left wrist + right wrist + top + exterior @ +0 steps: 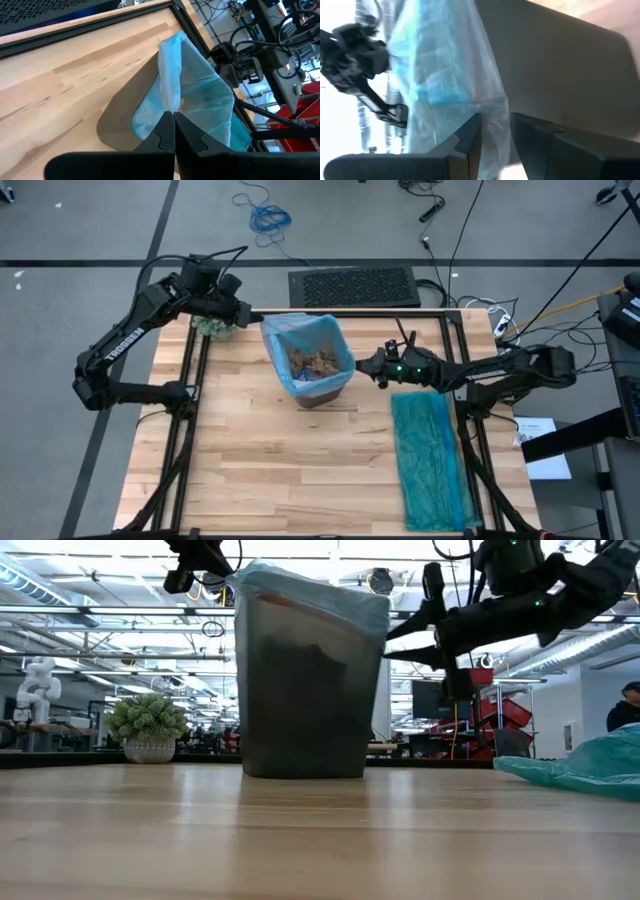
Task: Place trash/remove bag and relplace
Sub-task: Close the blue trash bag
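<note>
A dark bin [322, 390] stands mid-table, lined with the light blue bag [310, 340], whose rim folds out over the bin's top. The trash [312, 362], brown wads and pale scraps, lies inside. My left gripper [252, 317] is shut at the bag's far-left rim corner. My right gripper [364, 366] is level at the bin's right side. Its fingers are apart, and the bag's overhanging film [495, 120] shows in the gap between them. My left gripper pinches the bag's rim corner [169, 100] between its two shut fingers, slanting down from the table's far left. The film rises from the bin to a peaked fold at the fingertips. The rest of the bag stays in the bin. Whether my right gripper touches the bag, I cannot tell.
A darker teal bag [430, 460] lies flat along the table's right side. A green ball-shaped plant [212, 327] in a pot sits at the far left, under my left arm. Bare wood lies in front of the bin.
</note>
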{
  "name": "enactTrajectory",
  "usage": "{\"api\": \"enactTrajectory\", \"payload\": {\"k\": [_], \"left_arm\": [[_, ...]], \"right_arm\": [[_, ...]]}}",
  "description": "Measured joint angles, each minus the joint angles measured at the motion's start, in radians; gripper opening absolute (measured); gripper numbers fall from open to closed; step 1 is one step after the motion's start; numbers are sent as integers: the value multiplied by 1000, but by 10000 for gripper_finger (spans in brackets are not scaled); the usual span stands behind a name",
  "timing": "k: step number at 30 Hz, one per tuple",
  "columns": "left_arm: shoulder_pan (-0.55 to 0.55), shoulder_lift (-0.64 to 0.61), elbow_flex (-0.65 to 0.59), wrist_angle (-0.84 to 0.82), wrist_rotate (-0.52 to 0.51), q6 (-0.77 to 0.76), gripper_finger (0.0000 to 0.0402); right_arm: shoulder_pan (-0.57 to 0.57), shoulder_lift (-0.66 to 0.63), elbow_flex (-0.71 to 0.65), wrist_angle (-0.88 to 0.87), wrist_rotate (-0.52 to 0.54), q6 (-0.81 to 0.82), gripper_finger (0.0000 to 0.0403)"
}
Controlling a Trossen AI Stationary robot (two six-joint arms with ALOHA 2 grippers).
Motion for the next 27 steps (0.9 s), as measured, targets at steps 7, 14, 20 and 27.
{"api": "enactTrajectory", "payload": {"k": [7,14,20,27], "left_arm": [[0,0,0,-1,22,0,0],[0,0,0,1,30,1,0],[0,1,52,11,47,60,0],[0,9,165,6,12,85,0]], "right_arm": [[27,130,0,181,87,27,60],[57,143,62,200,139,3,2],[51,82,258,33,143,-133,0],[-26,46,651,-638,-27,-419,0]]}}
